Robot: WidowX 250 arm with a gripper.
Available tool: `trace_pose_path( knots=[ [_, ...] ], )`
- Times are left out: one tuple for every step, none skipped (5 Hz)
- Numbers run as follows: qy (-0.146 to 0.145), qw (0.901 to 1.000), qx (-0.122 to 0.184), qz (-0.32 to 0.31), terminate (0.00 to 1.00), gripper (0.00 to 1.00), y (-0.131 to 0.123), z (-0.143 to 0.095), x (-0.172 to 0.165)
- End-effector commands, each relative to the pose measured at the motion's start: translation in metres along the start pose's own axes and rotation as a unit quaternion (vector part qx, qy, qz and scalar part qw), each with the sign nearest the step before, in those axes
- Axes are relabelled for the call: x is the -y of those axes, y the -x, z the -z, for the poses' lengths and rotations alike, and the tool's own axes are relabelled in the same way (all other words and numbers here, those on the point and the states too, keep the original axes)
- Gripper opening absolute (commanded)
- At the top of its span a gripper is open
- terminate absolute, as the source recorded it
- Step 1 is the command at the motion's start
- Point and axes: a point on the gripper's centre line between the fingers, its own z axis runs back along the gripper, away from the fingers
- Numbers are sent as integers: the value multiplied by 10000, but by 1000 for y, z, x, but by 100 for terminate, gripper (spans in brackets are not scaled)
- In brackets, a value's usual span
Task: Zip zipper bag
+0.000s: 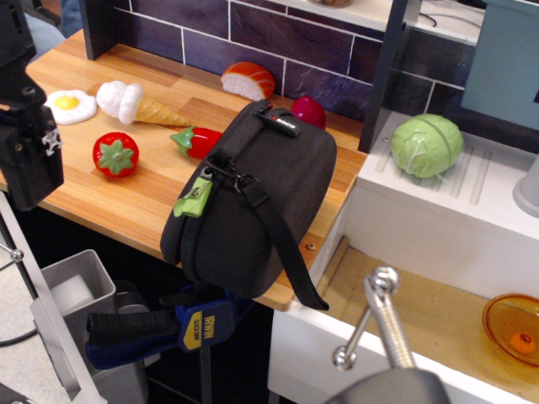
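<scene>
Desk (pixel 143 210) of pale wood carried most things, and the zipper bag (pixel 253 198) sat at its near right corner, bulging over the front edge, strap (pixel 278 231) trailing down past the rim. Its lime-green pull tab (pixel 195 198) hung at the bag's left end, facing the front edge. I could not make out whether the zip line was shut or gaping, so I would judge the closing not yet begun, or at least unproven.

Dark robot hardware (pixel 29 143) stood at the desk's left edge, well apart from the bag; whether that was the gripper, and whether it was spread or closed, I could not tell.

Smaller things lay toward the back edge: salmon sushi (pixel 249 80), ice cream cone (pixel 139 103), fried egg (pixel 70 105), tomato (pixel 115 155), red pepper (pixel 197 141).
</scene>
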Motion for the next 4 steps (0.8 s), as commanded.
trace_pose_path(
  knots=[
    [0,10000,0,0,0,100,0,0,0],
    [188,9997,131,82,0,100,-9,1,13],
    [303,9991,236,174,0,100,-21,9,28],
    [279,9989,350,141,0,100,-31,20,44]
  ],
)
